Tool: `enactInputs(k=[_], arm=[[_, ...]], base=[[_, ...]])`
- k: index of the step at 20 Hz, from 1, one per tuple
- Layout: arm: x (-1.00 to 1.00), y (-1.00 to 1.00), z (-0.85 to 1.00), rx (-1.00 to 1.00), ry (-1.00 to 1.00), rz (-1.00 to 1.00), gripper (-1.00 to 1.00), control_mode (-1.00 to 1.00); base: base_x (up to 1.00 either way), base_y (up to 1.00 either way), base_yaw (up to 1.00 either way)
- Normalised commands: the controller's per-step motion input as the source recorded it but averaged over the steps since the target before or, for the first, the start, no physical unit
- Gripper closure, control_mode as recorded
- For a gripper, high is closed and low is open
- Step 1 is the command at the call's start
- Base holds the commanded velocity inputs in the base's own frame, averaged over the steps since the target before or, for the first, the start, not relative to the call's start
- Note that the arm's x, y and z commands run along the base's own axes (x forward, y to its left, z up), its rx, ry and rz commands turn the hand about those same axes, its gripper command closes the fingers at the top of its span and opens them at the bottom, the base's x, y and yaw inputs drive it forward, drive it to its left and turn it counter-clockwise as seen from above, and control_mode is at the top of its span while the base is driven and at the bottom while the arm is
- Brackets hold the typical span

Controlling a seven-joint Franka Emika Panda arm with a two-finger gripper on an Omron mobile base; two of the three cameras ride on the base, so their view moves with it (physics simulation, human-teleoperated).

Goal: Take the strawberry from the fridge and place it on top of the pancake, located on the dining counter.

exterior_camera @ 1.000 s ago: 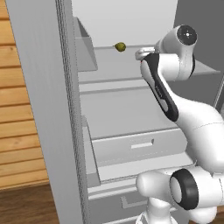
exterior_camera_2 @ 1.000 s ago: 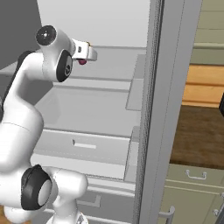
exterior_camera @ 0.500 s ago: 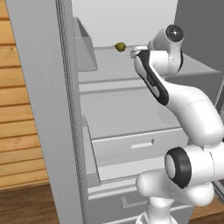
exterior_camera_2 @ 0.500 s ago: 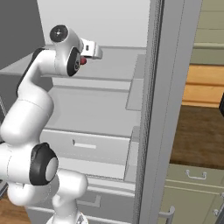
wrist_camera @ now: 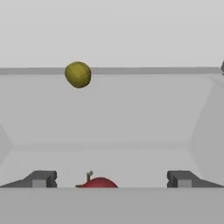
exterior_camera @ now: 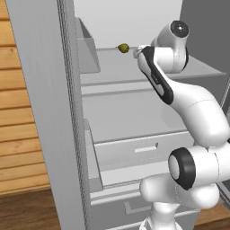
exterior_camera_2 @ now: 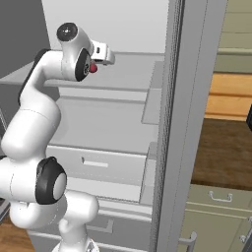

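Note:
The fridge [exterior_camera: 54, 112] stands open, and my arm reaches onto its upper shelf [exterior_camera_2: 133, 69]. The strawberry [wrist_camera: 97, 183] is a tiny red fruit with a small stem, lying on the shelf just in front of my hand, between the two fingertips [wrist_camera: 41, 178] and closer to the left one. From the right base it shows as a red spot [exterior_camera_2: 92, 68] under the hand. My gripper [wrist_camera: 112, 179] [exterior_camera_2: 108, 56] [exterior_camera: 136, 51] is open and holds nothing. The pancake and the dining counter are out of view.
A small olive-green fruit [wrist_camera: 78, 74] [exterior_camera: 123, 47] lies farther back on the same shelf, to the left. Door bins [exterior_camera: 87, 49] [exterior_camera_2: 153, 101] flank the opening. A pale drawer [exterior_camera: 139, 150] sits below the shelves. Wooden wall panels [exterior_camera: 20, 134] are on the left.
The arm has stretched deeper into the fridge, its elbow rising and the hand moving in over the shelf toward the fruit. The jaws have stayed open.

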Motion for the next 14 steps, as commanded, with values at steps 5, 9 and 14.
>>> enactInputs(k=[5,9,14], arm=[[0.0,0.09,0.0,0.0,0.06,0.01,-1.0,-1.0],[0.0,0.0,0.0,0.0,0.04,0.02,-1.0,-1.0],[0.0,0.0,-0.07,0.0,0.0,0.01,-1.0,-1.0]], base=[[0.0,0.0,0.0],[0.0,0.0,0.0],[0.0,0.0,0.0]])
